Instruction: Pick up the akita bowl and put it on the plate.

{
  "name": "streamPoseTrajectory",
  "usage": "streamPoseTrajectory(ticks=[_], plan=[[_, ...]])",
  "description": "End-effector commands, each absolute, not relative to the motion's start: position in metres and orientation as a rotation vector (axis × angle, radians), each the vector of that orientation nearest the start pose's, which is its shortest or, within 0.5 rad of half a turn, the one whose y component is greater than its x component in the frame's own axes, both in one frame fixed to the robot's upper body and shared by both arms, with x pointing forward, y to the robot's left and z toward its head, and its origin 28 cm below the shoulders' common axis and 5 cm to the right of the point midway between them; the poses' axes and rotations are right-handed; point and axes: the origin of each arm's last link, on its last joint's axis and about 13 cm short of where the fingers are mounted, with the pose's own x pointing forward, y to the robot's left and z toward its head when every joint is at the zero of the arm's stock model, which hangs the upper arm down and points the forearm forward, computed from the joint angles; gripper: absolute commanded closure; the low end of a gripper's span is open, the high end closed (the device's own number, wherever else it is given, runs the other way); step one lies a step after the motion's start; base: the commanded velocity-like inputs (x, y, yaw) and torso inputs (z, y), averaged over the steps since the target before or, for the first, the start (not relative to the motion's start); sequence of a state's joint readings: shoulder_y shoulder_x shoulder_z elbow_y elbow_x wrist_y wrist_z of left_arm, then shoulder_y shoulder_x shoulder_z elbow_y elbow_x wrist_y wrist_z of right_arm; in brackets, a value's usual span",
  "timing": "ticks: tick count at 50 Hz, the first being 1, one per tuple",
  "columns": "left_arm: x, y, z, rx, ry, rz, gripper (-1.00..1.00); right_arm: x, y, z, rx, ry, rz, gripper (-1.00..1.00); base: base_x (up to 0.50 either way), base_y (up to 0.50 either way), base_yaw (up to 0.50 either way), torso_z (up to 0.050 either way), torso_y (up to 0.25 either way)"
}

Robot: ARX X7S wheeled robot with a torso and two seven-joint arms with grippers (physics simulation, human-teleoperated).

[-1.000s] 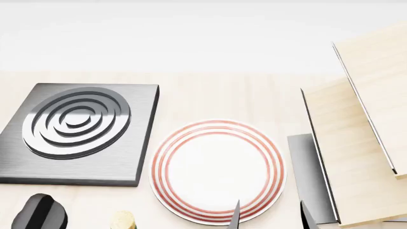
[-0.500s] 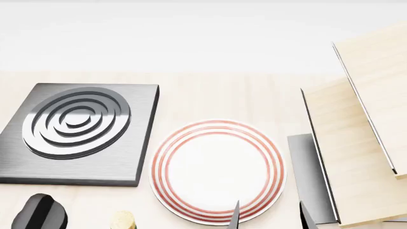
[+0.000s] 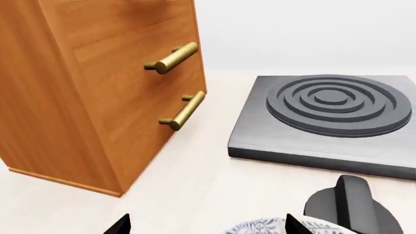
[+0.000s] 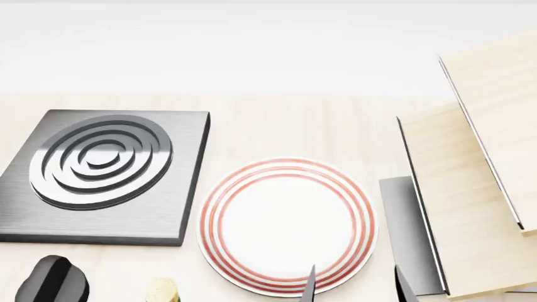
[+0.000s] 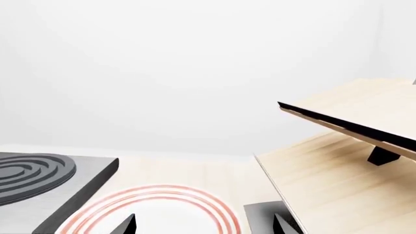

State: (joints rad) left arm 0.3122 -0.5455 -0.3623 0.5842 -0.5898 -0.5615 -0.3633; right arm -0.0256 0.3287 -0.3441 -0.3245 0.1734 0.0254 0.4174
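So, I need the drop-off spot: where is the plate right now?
In the head view the plate lies flat on the counter, centre and near, between the stove burner on the left and the wooden shelf on the right, empty.

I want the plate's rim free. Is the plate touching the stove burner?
Apart. The head view shows a strip of bare counter between the plate and the burner.

A: What is behind the light wooden table [image 4: 277, 126]?
B: A plain white wall [image 5: 195, 63], evenly lit.
A: And furniture?
B: A brown wooden cabinet [image 3: 85, 92] with two brass handles [image 3: 172, 58], and pale wooden shelves [image 4: 487, 176].
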Motion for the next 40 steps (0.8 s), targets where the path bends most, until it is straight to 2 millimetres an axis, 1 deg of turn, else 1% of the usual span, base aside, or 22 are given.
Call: streamPoseTrajectory(ticks=[1, 40], plan=[[0.1401, 0.332, 0.0951, 0.087, 0.232, 0.349, -1.0, 0.1919, -0.0895, 0.0613, -0.059, -0.189, -0.004, -1.0, 0.0, 0.0, 0.0, 0.0, 0.0], [0.14, 0.3352, 0.0882, 0.041, 0.344, 0.344, -1.0, 0.1927, -0.0895, 0.0603, -0.059, -0.183, -0.005, -1.0, 0.0, 0.0, 0.0, 0.0, 0.0]])
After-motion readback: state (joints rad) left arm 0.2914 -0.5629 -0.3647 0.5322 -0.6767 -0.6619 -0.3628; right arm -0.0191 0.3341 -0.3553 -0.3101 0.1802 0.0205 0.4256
